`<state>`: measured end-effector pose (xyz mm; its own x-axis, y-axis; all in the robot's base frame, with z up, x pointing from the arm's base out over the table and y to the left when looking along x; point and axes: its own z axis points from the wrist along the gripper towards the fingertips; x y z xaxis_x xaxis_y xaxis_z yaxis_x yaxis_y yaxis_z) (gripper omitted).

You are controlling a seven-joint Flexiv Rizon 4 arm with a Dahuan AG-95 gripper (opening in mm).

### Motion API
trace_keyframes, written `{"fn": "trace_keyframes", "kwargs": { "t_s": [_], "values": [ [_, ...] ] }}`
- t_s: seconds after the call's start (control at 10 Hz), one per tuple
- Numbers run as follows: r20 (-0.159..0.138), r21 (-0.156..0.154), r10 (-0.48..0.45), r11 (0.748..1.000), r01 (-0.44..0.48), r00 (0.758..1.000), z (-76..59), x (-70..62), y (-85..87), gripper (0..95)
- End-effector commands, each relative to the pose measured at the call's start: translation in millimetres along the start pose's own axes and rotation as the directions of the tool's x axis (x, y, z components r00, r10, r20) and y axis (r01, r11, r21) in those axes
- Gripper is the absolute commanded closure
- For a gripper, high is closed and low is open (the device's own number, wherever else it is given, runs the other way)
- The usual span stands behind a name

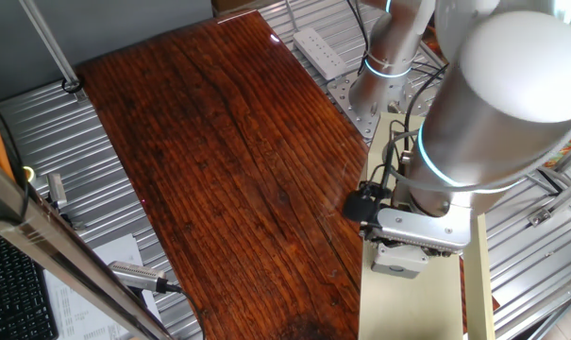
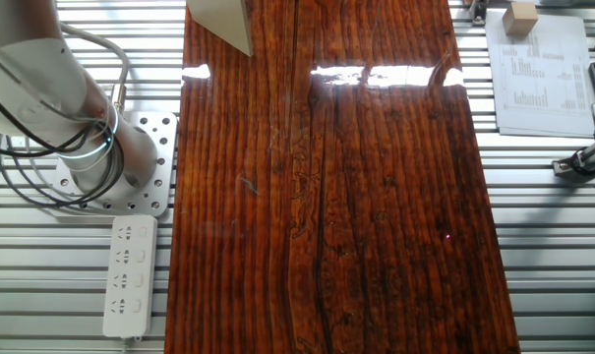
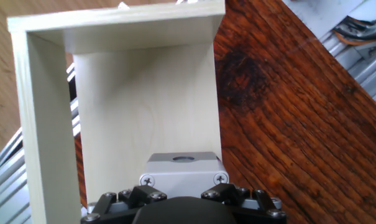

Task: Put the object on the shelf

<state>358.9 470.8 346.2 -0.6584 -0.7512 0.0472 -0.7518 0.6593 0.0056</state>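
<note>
The silver-grey cylindrical robot arm (image 1: 483, 104) has glowing cyan joint rings, black cables, a perforated metal base plate (image 2: 130, 167), and a black screw-studded gripper (image 3: 184, 202).

Light is bright and even in all three views. In the other fixed view a band of white glare crosses the tabletop (image 2: 327, 197) toward twelve o'clock. In one fixed view a small glint sits at its twelve o'clock corner, and the near arm housing (image 1: 507, 94) looms soft and blurred. The hand view is slightly soft; the shelf (image 3: 144, 118) shades darker under its top board.
</note>
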Motion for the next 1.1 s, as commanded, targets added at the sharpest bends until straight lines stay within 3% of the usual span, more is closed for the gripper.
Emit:
{"fn": "trace_keyframes", "kwargs": {
  "t_s": [0.1, 0.6, 1.1],
  "values": [
    [0.006, -0.002, -0.002, 1.0, 0.002, 1.0, 4.5, 1.8, -0.8, 95.0],
    [0.004, -0.001, 0.002, 1.0, -0.002, 1.0, 15.1, 4.5, -2.0, 95.0],
    [-0.025, 0.033, 0.018, 0.999, -0.017, 1.0, 16.1, 4.6, -2.1, 95.0]
  ]
}}
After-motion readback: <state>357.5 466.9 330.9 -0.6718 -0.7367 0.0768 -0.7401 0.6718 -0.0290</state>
